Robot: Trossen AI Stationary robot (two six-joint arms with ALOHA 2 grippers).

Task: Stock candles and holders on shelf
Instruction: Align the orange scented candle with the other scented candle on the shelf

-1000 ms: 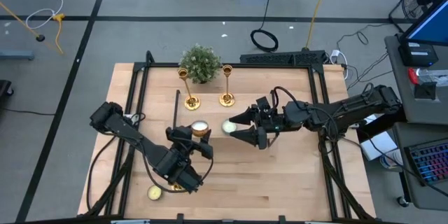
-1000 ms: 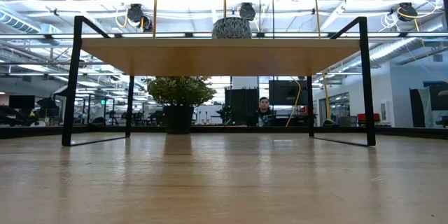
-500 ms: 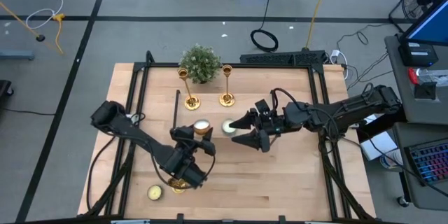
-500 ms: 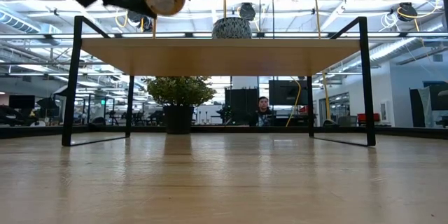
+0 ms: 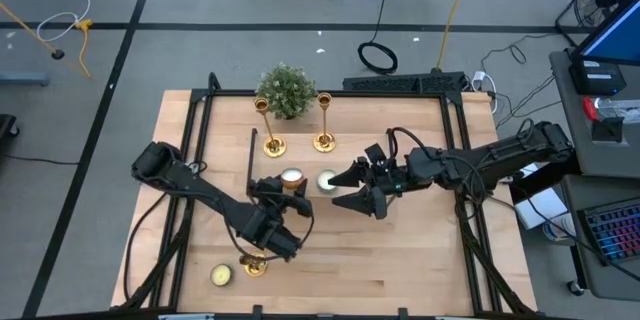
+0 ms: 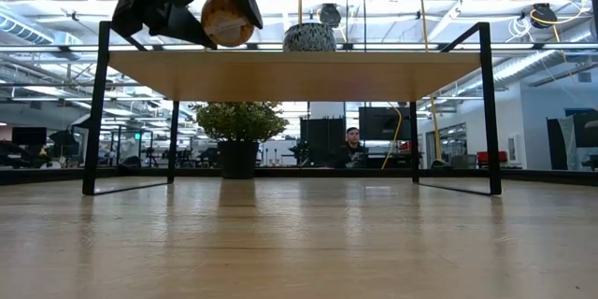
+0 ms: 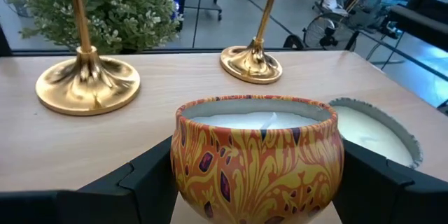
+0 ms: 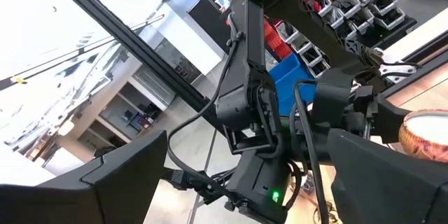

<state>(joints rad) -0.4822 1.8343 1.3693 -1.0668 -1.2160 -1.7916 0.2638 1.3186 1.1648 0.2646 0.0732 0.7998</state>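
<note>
My left gripper is shut on an orange patterned candle with white wax and holds it just above the shelf. A pale candle sits on the shelf beside it. Two gold holders stand on their bases farther back on the shelf. A third holder and a yellowish candle rest on the table near its front edge. My right gripper hangs open over the shelf, just right of the pale candle. My left gripper pinches the orange candle's round wall between its two fingers, one on each opposite side. The fingers come from the table's near side, slanting slightly down. The candle sits upright with its wax up, a little above the shelf board.
A small bushy plant stands at the far edge behind the holders. The shelf's black legs rise at its ends. Bare shelf top lies to the right of the pale candle. A person sits in the room beyond.
My left gripper has come down toward the shelf top with the orange candle, shifting slightly toward the far edge. The candle has stayed upright in the hold. As the arm moved off, the holder near the front edge came into view.
</note>
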